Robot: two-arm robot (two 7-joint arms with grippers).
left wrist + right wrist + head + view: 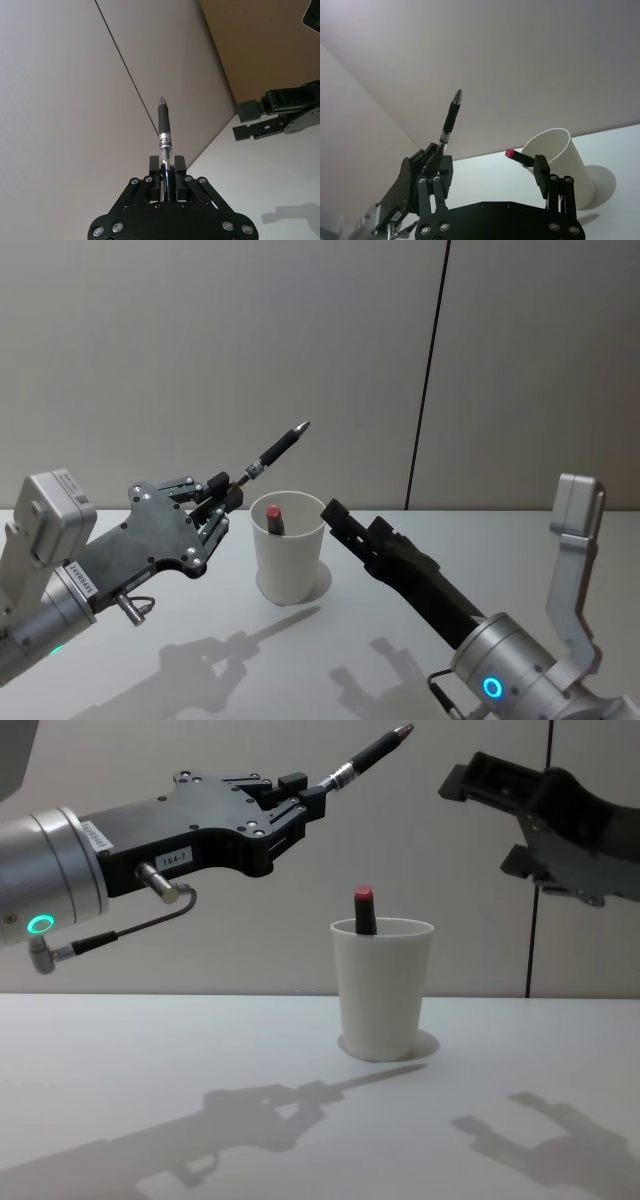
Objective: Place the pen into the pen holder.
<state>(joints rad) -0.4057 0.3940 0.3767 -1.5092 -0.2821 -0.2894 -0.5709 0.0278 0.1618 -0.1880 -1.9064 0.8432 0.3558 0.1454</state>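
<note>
A black pen point(275, 452) with a clear barrel is clamped in my left gripper point(232, 495), which is shut on its lower end. Its tip points up and away, above the pen holder point(288, 560). The left wrist view shows the pen point(164, 130) rising straight out between the fingers. The holder is a white tapered cup point(380, 990) standing upright on the table, with a red-capped stick point(364, 910) leaning inside it. My right gripper point(333, 512) hovers open just right of the cup's rim, holding nothing; in the chest view the right gripper point(490, 820) is raised above cup height.
The white table point(200, 660) carries the shadows of both arms in front of the cup. A plain wall with a dark vertical seam point(428, 370) stands close behind.
</note>
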